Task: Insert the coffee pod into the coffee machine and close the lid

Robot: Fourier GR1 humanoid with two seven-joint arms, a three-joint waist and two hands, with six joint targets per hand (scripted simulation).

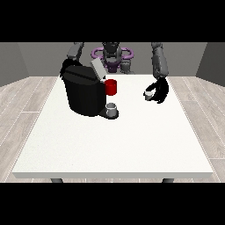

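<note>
White bench (114, 145), large. Black coffee machine (84, 91) at rear, toward view's left; grey lid (97, 68) raised and tilted. Red pod holder fixed to machine. Grey cup (112, 109) on machine's drip base. Coffee pod (149, 94), small, pale: held above bench, fingers of hand at view's right (159, 91) curled round it. Other hand hidden behind machine; state cannot be told.

One white surface (114, 145) is carrying one black coffee machine (83, 92). One red pod holder is part of it, and one small grey cup (112, 108) is standing on its tray. One coffee pod (149, 93) is showing. Two hands are showing: one (159, 91) at the view's right, one (67, 66) at the view's left.
</note>
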